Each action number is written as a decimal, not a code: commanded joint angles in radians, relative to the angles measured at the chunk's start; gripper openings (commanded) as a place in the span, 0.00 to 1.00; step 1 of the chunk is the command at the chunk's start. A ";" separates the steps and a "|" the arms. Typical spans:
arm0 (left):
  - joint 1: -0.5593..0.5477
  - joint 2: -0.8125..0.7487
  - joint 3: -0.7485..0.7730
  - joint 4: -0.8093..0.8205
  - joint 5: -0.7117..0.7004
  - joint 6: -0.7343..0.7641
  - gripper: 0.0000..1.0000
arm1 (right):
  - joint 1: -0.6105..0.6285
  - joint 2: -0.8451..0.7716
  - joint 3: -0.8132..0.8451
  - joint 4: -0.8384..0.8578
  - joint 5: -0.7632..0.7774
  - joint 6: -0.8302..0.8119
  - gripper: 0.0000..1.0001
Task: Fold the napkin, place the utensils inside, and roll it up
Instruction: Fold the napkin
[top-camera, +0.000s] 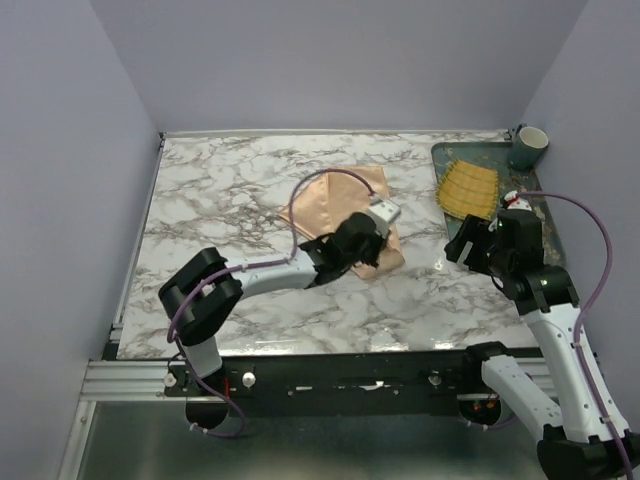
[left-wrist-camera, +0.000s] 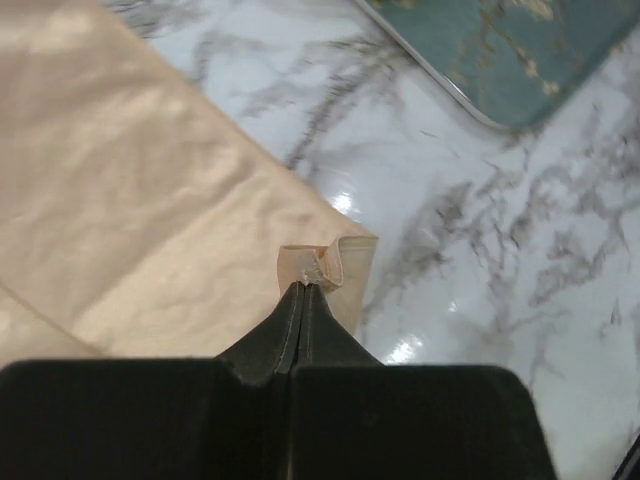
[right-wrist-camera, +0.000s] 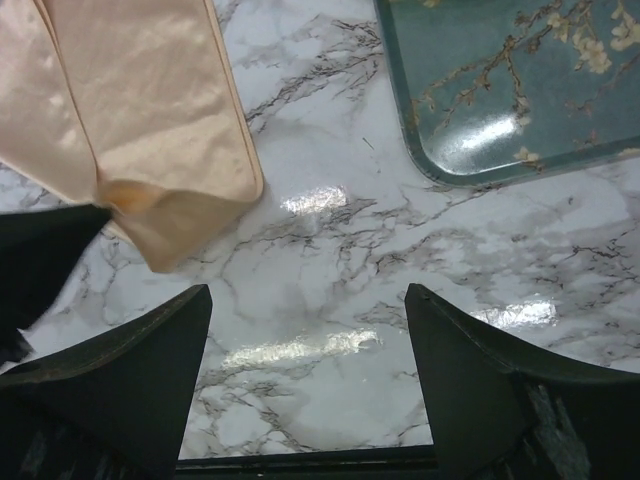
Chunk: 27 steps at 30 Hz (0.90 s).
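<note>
A: L hand (left-wrist-camera: 308, 290)?
B: Clenched on the napkin (top-camera: 338, 203). It pinches the near-R corner, and the cloth curls up btwn the tips.
A: R hand (right-wrist-camera: 305, 295)?
B: Released, fingers wide apart, nothing btwn them. It hovers over bare bench (top-camera: 220, 190), just R of that pinched corner, not touching the cloth.
A: Napkin overall?
B: Peach, approx mid-bench, mostly lying flat. Layers overlap near the gripped corner. The L arm's cable arcs over it.
A: Further back?
B: Teal tray (right-wrist-camera: 480, 110) w/ blossom print along the R side, apart from the napkin. Yellow cloth (top-camera: 468, 190) lies on it. Mug (top-camera: 528, 147) at the tray's far R corner; on it or just past it, can't tell.
</note>
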 joint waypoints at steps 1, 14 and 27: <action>0.220 -0.095 -0.100 0.105 0.213 -0.356 0.00 | -0.004 0.076 0.035 0.075 -0.061 -0.037 0.87; 0.564 -0.083 -0.157 0.255 0.384 -0.644 0.00 | -0.006 0.351 0.102 0.197 -0.244 -0.075 0.87; 0.697 -0.100 -0.183 0.224 0.378 -0.671 0.00 | -0.004 0.431 0.110 0.240 -0.287 -0.074 1.00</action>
